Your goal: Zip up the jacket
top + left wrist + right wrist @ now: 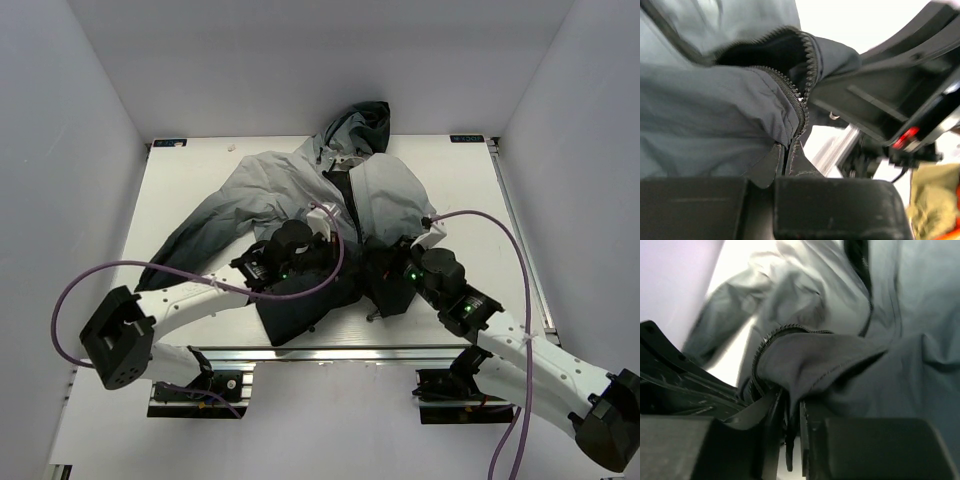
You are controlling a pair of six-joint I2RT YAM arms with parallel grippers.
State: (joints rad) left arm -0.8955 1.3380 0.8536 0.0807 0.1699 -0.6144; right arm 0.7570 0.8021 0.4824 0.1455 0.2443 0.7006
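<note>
The jacket [290,185] lies spread on the white table [190,170], hood at the far side, fading from light grey to black at the near hem. Its dark zipper [350,205] runs down the middle, and the teeth [790,95] stand apart near the hem. My left gripper [330,262] is shut on the black hem corner [785,160] at the zipper's lower end. My right gripper [385,275] is right beside it on the other front panel [840,360]. Its jaws stand slightly apart, and a dark strip [790,450] hangs loose between them.
A metal rail [320,352] runs along the table's near edge just below the hem. Purple cables [100,275] loop off both arms. White walls close in the left, right and far sides. The left sleeve [190,235] trails toward the left.
</note>
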